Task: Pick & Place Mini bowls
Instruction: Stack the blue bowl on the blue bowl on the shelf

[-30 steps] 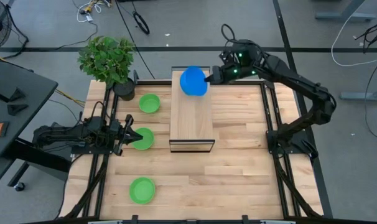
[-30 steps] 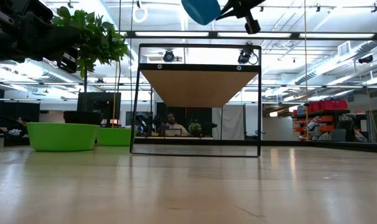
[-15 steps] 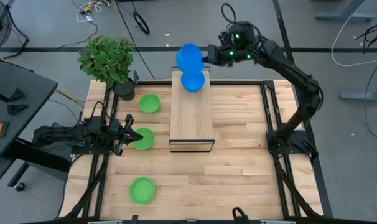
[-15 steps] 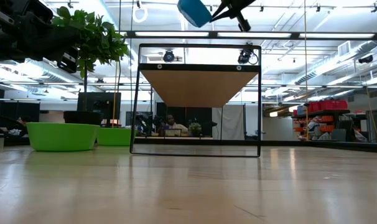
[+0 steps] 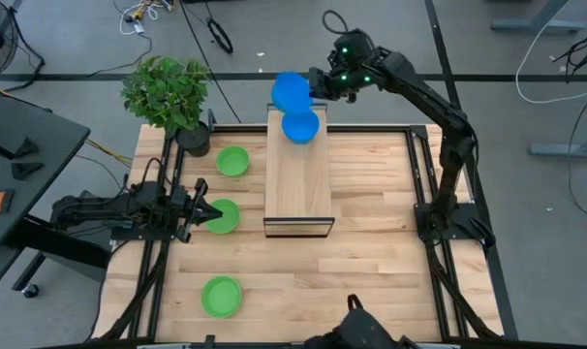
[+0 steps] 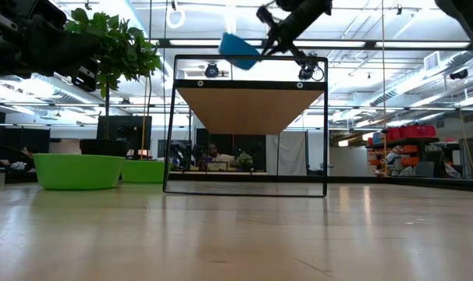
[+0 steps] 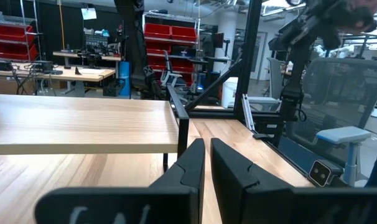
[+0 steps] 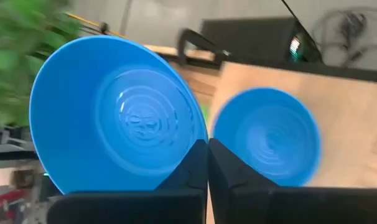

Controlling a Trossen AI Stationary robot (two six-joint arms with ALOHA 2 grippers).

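Observation:
My right gripper (image 5: 316, 85) is shut on a bright blue mini bowl (image 5: 291, 92), held in the air beyond the far end of a raised wooden shelf (image 5: 298, 184). It shows tilted in the low view (image 6: 238, 48). A second blue bowl (image 5: 300, 127) sits on its base at the shelf's far end. Three green bowls (image 5: 232, 161) (image 5: 222, 216) (image 5: 222, 296) rest on the table at the left. My left gripper (image 5: 202, 212) is slightly open and hovers beside the middle green bowl, touching nothing. My right gripper pinches the blue bowl's rim (image 8: 195, 138) between its two fingers (image 8: 223, 171), at the side of the bowl toward the table's right. The fingers slant down from the right. The bowl is lifted clear and tipped, its hollow facing the wrist camera.
A leafy plant in a dark pot (image 5: 168, 94) stands at the table's far left corner. The shelf stands on a black frame (image 6: 325, 125) in the middle of the table. Bare wood lies right of the shelf (image 5: 371, 233). A dark shape (image 5: 356, 330) shows at the near edge.
My right gripper has carried the blue bowl from above the shelf's far end toward the table's far edge and slightly left, uncovering the second blue bowl on the shelf. The held bowl has tipped more and shows lower in the low view.

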